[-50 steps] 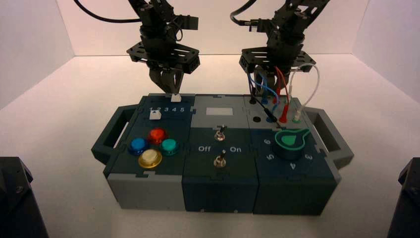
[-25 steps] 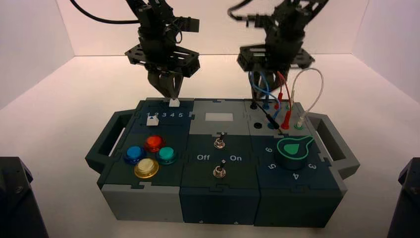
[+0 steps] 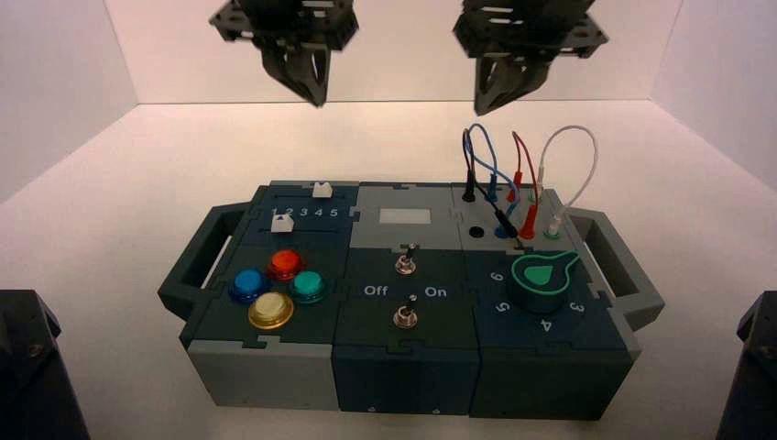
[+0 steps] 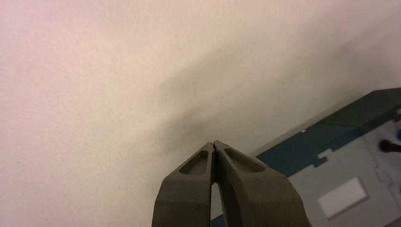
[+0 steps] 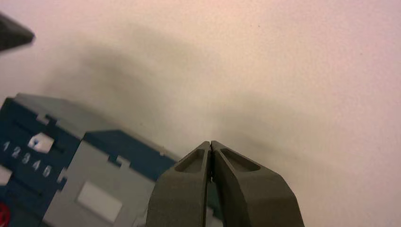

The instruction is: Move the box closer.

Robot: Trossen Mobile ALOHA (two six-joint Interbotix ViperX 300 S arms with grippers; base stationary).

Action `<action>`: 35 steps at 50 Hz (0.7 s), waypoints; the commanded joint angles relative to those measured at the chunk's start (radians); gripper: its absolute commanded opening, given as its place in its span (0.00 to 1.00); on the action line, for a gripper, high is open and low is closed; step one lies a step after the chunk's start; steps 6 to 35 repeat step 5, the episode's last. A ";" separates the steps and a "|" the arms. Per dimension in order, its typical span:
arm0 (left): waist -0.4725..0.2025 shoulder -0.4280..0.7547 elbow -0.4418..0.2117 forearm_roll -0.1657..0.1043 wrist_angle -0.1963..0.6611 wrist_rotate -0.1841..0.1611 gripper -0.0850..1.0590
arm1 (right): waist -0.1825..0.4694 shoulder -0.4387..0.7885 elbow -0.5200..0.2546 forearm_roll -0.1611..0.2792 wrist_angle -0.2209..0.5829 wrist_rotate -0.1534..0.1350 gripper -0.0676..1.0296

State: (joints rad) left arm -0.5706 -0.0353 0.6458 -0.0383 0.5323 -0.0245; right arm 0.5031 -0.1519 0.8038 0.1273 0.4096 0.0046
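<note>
The box [image 3: 275, 362], a wide dark teal and grey panel with side handles, sits on the white table near the front in the high view. It carries four coloured buttons [image 3: 275, 286], two toggle switches [image 3: 405, 264], a green dial [image 3: 539, 273] and coloured wires [image 3: 527, 174]. My left gripper [image 3: 316, 99] hangs shut high above the box's far left edge, touching nothing. My right gripper [image 3: 484, 108] hangs shut above the wires, also free. In the wrist views, the left gripper [image 4: 215, 143] and right gripper [image 5: 210, 143] have fingertips pressed together, with the box's back edge [image 5: 118, 144] below.
White walls [image 3: 55, 82] enclose the table on three sides. Two dark arm bases [image 3: 27, 367] stand at the front corners. Each side handle [image 3: 197, 261] sticks out from the box's ends.
Both grippers have lifted away from the box's far edge and now hang well above it. Over the earlier frames the box slid toward the front; it now rests still.
</note>
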 commanded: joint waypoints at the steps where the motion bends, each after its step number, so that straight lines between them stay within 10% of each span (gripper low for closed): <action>1: 0.000 -0.071 0.008 -0.002 0.000 -0.011 0.04 | 0.003 -0.083 0.021 0.015 0.006 0.003 0.04; 35: 0.000 -0.110 0.028 -0.008 0.015 -0.021 0.05 | 0.009 -0.123 0.041 0.031 0.025 0.005 0.04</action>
